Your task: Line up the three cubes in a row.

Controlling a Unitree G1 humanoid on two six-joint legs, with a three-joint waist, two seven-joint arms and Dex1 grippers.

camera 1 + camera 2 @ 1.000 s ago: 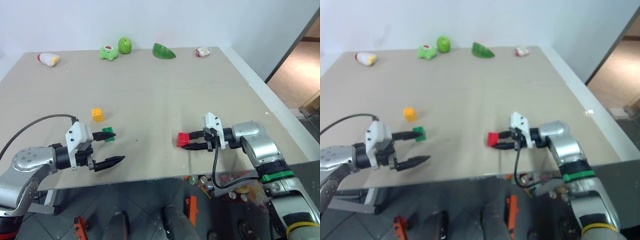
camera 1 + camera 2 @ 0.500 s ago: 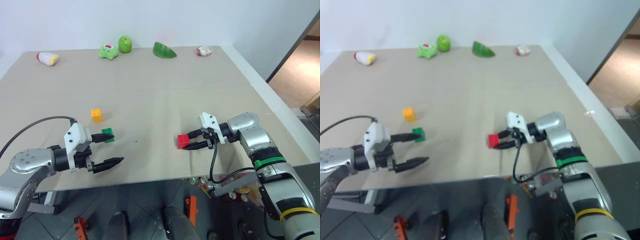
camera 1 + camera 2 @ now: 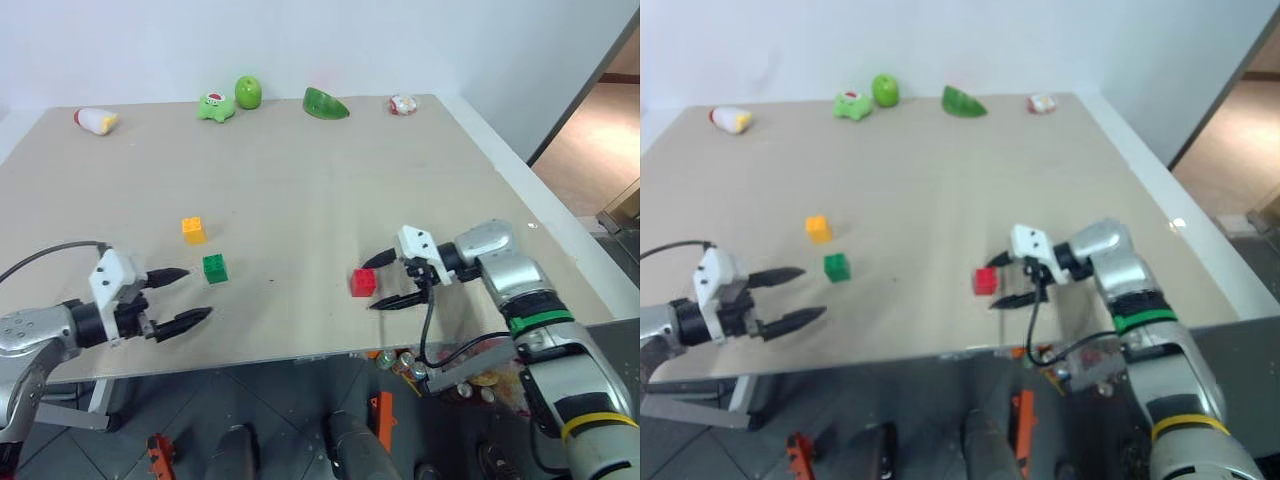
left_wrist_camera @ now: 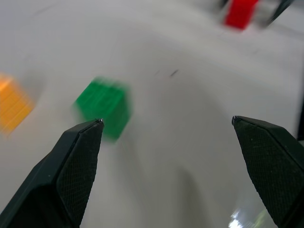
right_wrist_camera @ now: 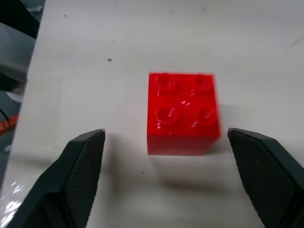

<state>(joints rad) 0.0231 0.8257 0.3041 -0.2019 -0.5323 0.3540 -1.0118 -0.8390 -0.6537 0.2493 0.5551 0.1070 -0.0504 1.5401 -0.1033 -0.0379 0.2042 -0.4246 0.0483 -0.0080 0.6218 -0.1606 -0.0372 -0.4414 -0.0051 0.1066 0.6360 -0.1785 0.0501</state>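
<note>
The red cube (image 3: pixel 363 282) rests on the table near its front edge, studs up, also red cube (image 5: pixel 184 112). My right gripper (image 3: pixel 380 279) stands open just right of it, one finger on each side, not touching. The green cube (image 3: pixel 214 268) sits left of centre, with the yellow-orange cube (image 3: pixel 194 230) a little behind it. My left gripper (image 3: pixel 184 297) is open, left of and nearer than the green cube (image 4: pixel 103 107), with nothing between its fingers (image 4: pixel 76 161).
Along the table's far edge lie a white and red toy (image 3: pixel 96 119), a green frog-like toy (image 3: pixel 215 105), a green apple (image 3: pixel 249 92), a green slice-shaped toy (image 3: pixel 326 103) and a small round toy (image 3: pixel 404 104). The table's front edge (image 3: pixel 300 358) runs just below both grippers.
My right gripper opened and let go of the red cube, which now sits on the table. My left gripper pulled back to the left, away from the green cube.
</note>
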